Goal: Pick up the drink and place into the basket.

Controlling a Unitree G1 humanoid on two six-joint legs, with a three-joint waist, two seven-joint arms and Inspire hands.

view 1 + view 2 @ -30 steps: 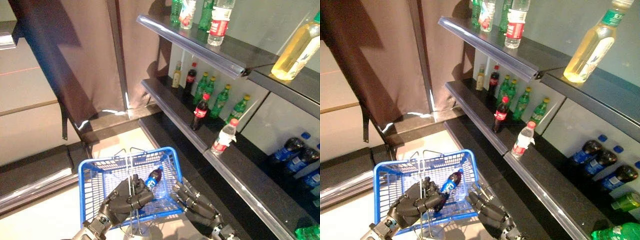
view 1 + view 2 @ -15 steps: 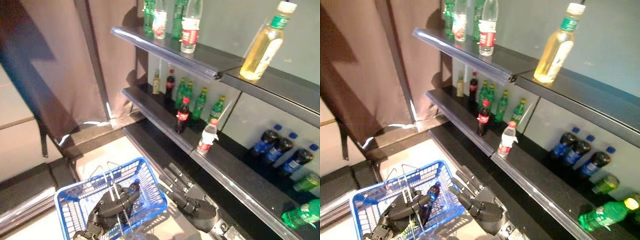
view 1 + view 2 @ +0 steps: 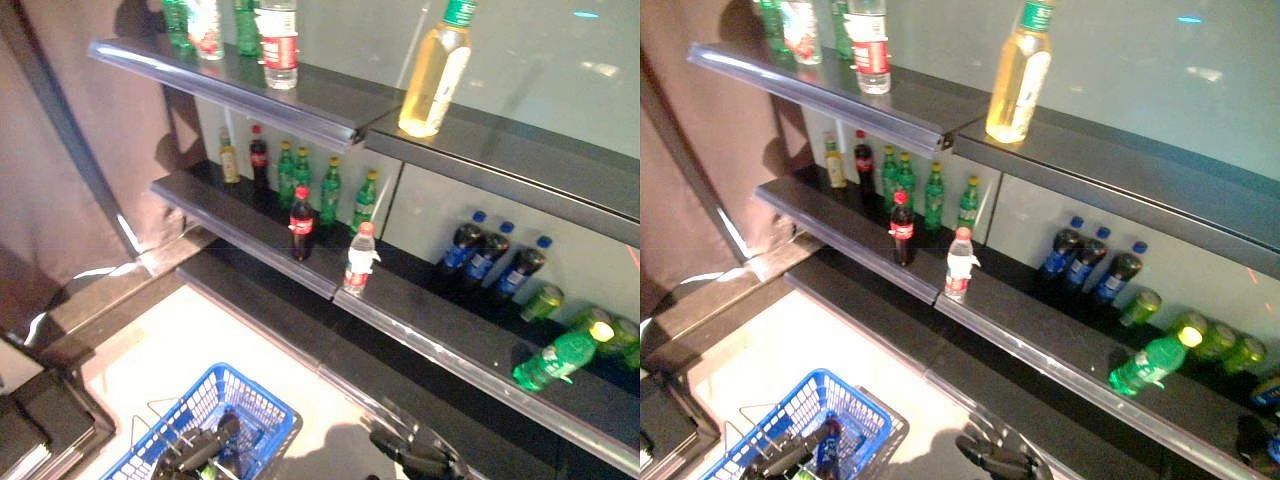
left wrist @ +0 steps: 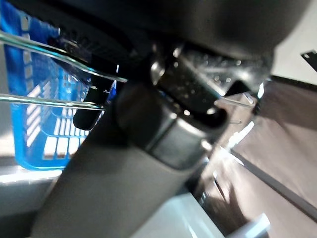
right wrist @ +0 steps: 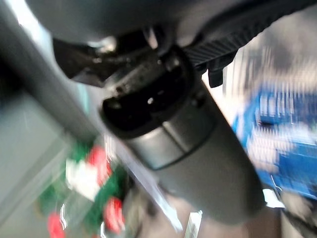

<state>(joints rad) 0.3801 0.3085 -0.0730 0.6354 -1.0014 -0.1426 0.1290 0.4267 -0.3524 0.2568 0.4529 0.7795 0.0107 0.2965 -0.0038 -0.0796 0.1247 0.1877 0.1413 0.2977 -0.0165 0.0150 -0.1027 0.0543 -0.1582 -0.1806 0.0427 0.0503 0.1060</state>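
Looking over the frames, the main change is the camera — the whole picture has swung up and toward the shelves (image 3: 300, 255), so the blue basket (image 3: 262, 412) now sits at the bottom edge instead of mid-view. That's our head moving, and the basket too. The drink, a dark cola-type bottle (image 3: 827, 446) w/ blue label, lies inside the basket, near its rim on the shelf side. Our left hand (image 3: 190, 455) is curled round the basket's wire handles (image 4: 44, 74) above the bottle, same grip as before. Our right hand (image 3: 420, 458) hangs beside the basket, nearer the shelves, holding nothing — fingers look loosely spread, though only partly in view. We judge this drink as placed; the gaze now takes in the mid-shelf bottles, e.g. the red-capped cola (image 3: 301, 223) and clear water bottle (image 3: 358, 258), probably scouting a next pick.
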